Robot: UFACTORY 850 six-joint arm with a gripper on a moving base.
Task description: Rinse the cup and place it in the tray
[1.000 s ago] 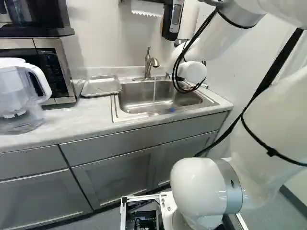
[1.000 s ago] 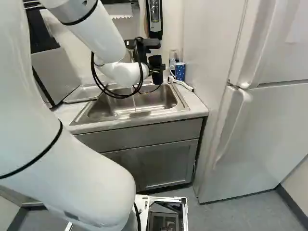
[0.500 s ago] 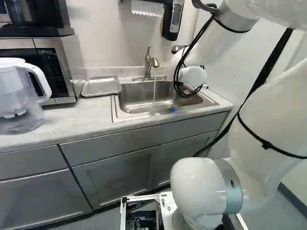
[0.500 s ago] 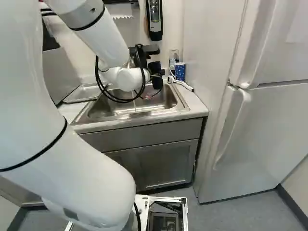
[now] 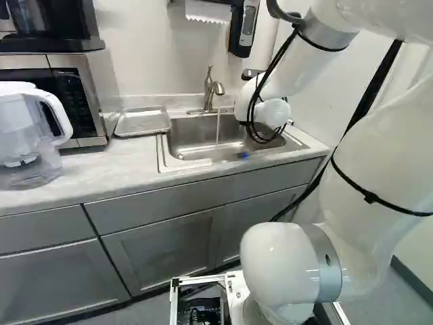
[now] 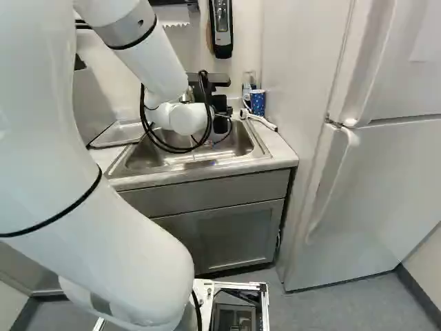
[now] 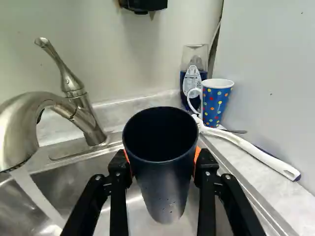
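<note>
Pale wall [image 5: 149, 61] behind a light desk [image 5: 101, 177]. Left base view, left to right: clear pitcher [image 5: 24, 128], microwave [image 5: 81, 101], metal tray [image 5: 143, 122] just beside the sink [image 5: 163, 154], faucet [image 5: 209, 87] with water running. Dark cup [image 7: 165, 189] is over the sink, mouth up, apart from the stream [image 7: 38, 195]; jaws pinching it from both sides. Then bottle [image 7: 183, 81], dotted mug [image 7: 214, 105], white-handled brush [image 7: 253, 153] on the desk. Fridge [image 6: 372, 186] rightmost, right base view.
</note>
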